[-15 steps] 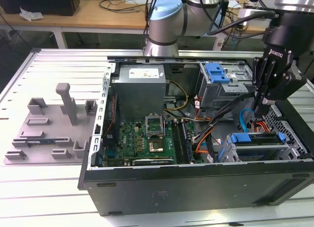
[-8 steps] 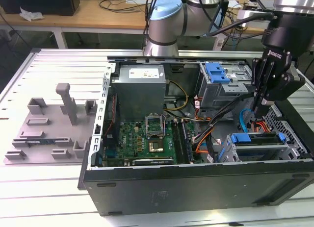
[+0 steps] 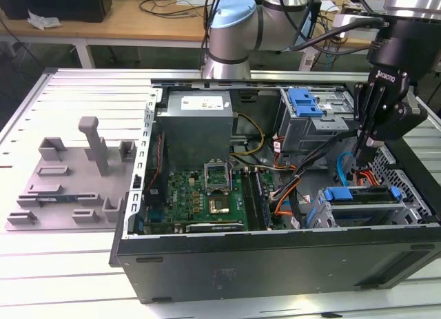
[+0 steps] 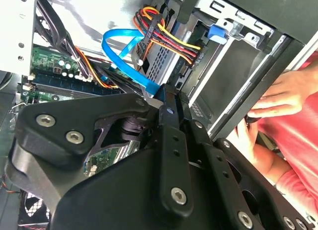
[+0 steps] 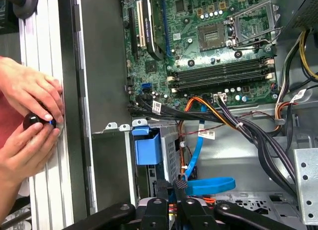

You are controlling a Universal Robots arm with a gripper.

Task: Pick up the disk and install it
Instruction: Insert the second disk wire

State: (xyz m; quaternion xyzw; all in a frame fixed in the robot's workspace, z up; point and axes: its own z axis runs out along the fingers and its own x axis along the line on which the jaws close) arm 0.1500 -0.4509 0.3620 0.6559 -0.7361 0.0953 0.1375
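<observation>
Item: my pincer [image 3: 360, 160], hanging tips-down inside the open computer case [image 3: 275, 253], over the drive bay at the case's front corner on the exterior view's right. Condition: the first wrist view is showing the fingertips [image 5: 180, 183] close together but not fully shut, so I am probably gripping something thin. Item: the disk [image 3: 362, 200], lying flat in that corner bay with its blue carrier bracket along the top edge; it is looking lodged there already, though I cannot tell whether it is fully home. Item: a blue ribbon cable [image 3: 342, 171], looping up just beside my tips. Item: a bundle of red, yellow and orange wires [image 4: 169, 34], running along the bay wall close by. Item: the motherboard [image 3: 200, 191], occupying the case floor toward the opposite side, with the grey power supply [image 3: 196, 122] at the rear edge; both are sitting well apart from me. Item: a person's hands [image 5: 30, 115], working a small black knob outside the case wall. Handling note, as I am judging it: I am treating this as the seating stage, so I am favouring the rigid blue bracket over the labelled face as a contact surface, staying square to the bay, and giving the ribbon cable room so it is not getting pinched beneath me.
</observation>
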